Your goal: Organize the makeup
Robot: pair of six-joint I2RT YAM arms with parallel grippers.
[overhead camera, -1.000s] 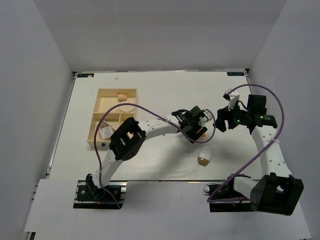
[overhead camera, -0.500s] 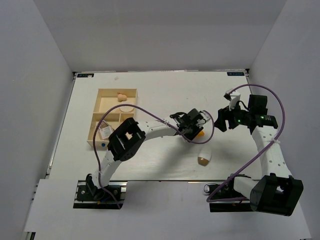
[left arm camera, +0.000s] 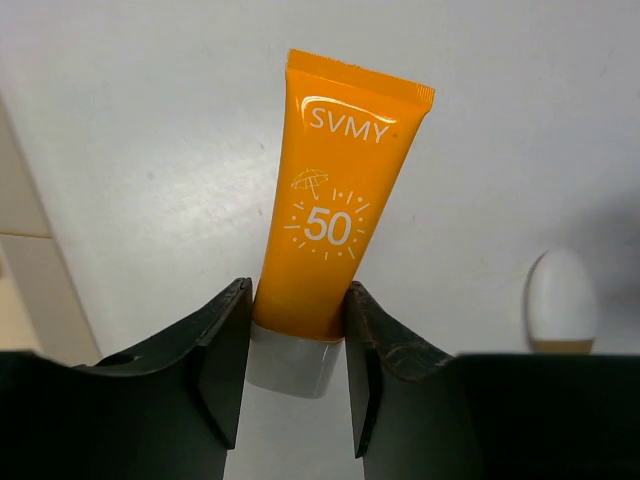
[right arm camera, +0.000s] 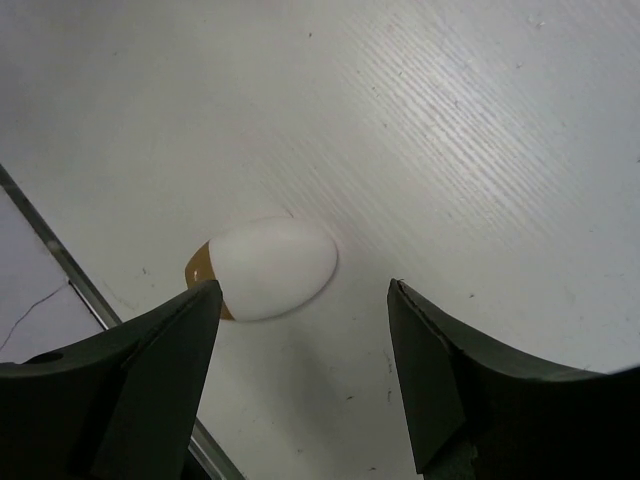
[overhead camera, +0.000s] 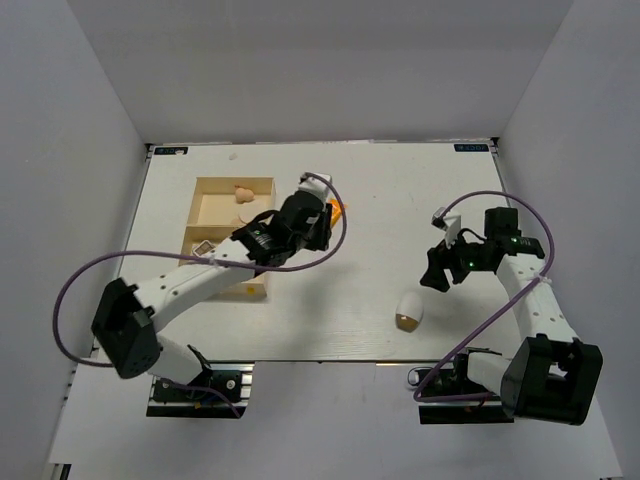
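I am partway through tidying up. The wooden box already has a peach sponge in its far part. My own left arm lies over the rest of the box, so I cannot tell what else is in there. Two things are still out of the box. One is the orange tube. My left jaws are clamped tight on it, down by its white cap, with the flat end sticking out in front. I hold it up off the worktop, near the right side of the box but not in it yet. The other is the white and tan egg. It lies on its side on the worktop, close to the near edge. My right jaws are wide apart and still well above the worktop, off to the back right of it, not touching it. So I think the tube goes in next, and then the egg. A second ago my left arm was out in the middle of the worktop, right by my right arm. Now it has swung over to the box with the tube. My right arm has come down closer to the egg. The egg has not moved.
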